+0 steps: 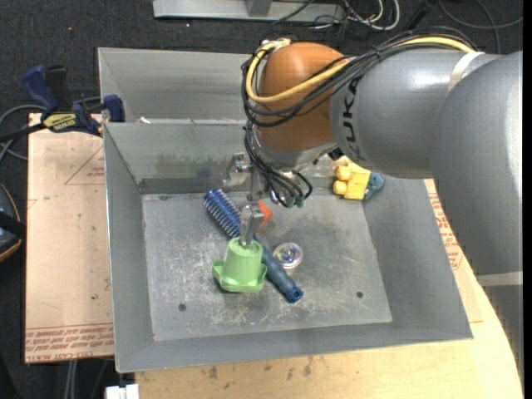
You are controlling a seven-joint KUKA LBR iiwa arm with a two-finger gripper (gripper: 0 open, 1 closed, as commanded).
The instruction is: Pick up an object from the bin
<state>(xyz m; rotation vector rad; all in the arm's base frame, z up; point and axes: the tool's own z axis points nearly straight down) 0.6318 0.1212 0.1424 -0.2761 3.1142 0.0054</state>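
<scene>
- Well, start with the arm [416, 106]. Its grey bulk and orange wrist cover [299, 98] hang over the back of the bin [332, 293], so you cannot see what lies on the floor beneath them.
- The green plastic cup [239, 268] sits mid-floor, toward the front. It has a flared base and a narrower round top. It looks slightly tilted, though I would not swear to it.
- The gripper [248, 238] stands upright at the cup's top, touching it or dipping into the opening. From this angle you cannot tell how wide the pincer is, or whether it has any hold of the cup.
- The likely trouble is a grip on the rim alone. I judge the cup could then tip or slip free as it rises, since its wide base puts the weight low.
- The blue ribbed comb [220, 210] lies just behind and to the left of the gripper. A sideways correction could snag its teeth.
- The blue cylinder [283, 283] touches the cup's right side. A lift might drag or roll it, and a skewed closing could catch it too.
- The yellow block [351, 181] sits at the back right, half under the arm. Something blue is beside it that I cannot make out.
- The clear round piece [288, 256] lies just right of the cup. It would be easy to knock.
- An orange bit [263, 213] shows beside the gripper's stem. You cannot tell whether it is loose or part of the tool.
</scene>
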